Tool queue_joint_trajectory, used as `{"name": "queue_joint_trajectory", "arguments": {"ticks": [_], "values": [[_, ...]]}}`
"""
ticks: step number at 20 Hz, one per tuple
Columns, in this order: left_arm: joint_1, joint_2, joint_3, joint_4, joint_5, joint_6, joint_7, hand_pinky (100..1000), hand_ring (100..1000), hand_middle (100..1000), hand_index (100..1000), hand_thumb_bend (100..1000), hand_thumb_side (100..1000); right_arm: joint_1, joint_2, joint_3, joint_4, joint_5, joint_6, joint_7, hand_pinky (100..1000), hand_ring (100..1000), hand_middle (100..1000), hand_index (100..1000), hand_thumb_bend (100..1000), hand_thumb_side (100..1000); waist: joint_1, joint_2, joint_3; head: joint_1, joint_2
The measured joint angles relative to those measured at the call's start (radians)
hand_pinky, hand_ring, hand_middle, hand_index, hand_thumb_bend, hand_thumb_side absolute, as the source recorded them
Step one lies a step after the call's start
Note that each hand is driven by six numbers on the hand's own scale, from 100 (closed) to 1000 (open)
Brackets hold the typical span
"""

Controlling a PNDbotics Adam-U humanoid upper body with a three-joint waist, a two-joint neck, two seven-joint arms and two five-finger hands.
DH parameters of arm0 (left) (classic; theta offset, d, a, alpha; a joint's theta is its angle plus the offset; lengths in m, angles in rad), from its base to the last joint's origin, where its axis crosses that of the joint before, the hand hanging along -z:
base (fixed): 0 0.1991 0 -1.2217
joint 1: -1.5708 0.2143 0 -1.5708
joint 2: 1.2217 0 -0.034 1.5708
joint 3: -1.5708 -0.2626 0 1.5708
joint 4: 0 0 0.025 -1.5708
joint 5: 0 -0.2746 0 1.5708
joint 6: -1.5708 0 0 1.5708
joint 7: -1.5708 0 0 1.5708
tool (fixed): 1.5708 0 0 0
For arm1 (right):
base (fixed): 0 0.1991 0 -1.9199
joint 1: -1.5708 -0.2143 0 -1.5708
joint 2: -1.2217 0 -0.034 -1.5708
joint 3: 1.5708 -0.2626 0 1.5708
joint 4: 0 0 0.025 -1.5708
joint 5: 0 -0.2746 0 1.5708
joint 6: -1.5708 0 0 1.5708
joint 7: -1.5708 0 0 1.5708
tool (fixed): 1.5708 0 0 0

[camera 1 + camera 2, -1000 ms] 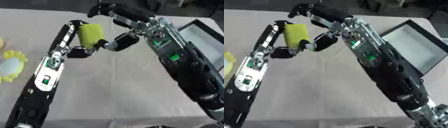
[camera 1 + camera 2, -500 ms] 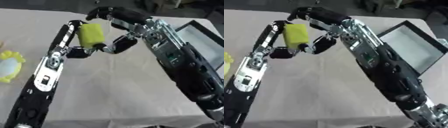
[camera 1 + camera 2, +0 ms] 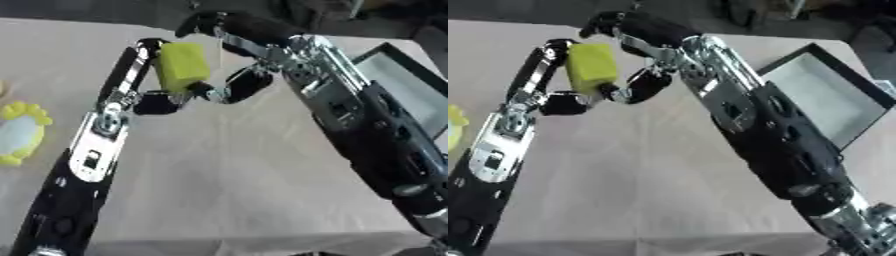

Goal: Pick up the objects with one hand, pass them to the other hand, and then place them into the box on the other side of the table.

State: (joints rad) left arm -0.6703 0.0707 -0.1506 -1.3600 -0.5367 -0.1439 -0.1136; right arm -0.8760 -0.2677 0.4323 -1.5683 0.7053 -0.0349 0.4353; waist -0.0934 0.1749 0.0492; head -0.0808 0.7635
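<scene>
Currently the yellow block [image 3: 182, 66] is held above the table [image 3: 227, 180], long axis near upright, top tilted slightly left. The left hand [image 3: 149, 80] is curled around it; the right hand [image 3: 229, 47] is open beside it. The box [image 3: 833, 105] lies at the table's right edge.

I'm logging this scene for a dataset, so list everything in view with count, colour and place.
Yellow-green sponge-like block: one, held above the table's far middle, between both hands.
Yellow flower-shaped object with pale centre: one, at the table's left edge.
Dark-rimmed box with pale inside: one, at the table's right side.
Table with beige cloth: one, fills the view.
Left hand: black, curled round the block's left side.
Right hand: black, fingers open at the block's right side.
</scene>
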Motion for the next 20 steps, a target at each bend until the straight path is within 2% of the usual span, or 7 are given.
{"name": "queue_joint_trajectory", "arguments": {"ticks": [6, 20], "values": [[0.003, -0.009, 0.0, 0.0, -0.003, -0.011, 0.011, 562, 398, 396, 512, 100, 200, -0.008, 0.011, 0.0, 0.031, 0.012, 0.019, -0.025, 925, 932, 900, 913, 302, 173, 0.0, 0.0, 0.007, -0.003, 0.0], [0.002, -0.009, 0.006, 0.007, -0.055, -0.041, 0.049, 556, 416, 395, 511, 100, 187, -0.025, 0.031, 0.0, 0.087, -0.005, 0.025, -0.021, 927, 926, 893, 914, 234, 156, -0.001, 0.0, 0.007, -0.011, 0.0]]}}
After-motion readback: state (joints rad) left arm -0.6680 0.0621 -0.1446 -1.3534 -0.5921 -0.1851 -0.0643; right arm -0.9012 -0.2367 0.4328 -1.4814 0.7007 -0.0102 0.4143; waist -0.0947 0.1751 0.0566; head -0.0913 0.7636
